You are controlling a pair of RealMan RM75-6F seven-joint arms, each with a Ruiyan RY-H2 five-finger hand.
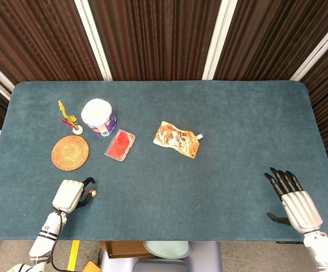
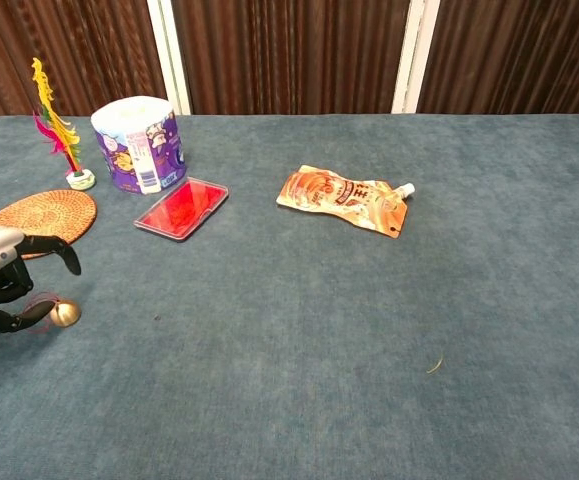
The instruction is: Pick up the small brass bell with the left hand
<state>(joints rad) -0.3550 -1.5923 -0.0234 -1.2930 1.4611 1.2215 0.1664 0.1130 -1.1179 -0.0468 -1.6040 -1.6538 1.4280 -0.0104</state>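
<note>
Presently unlifted: small round brass bell resting on blue felt tabletop, beside left hand, fingers parted, holding nothing; already grasped and lifted, now set down and released.

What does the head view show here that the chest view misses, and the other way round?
Only the head view shows the right hand, fingers spread, holding nothing, near the table's right edge. The chest view shows the brass bell closer, sitting on the cloth with the fingers arched above it. Both show the left hand, woven coaster, tissue roll, red case and orange pouch.
</note>
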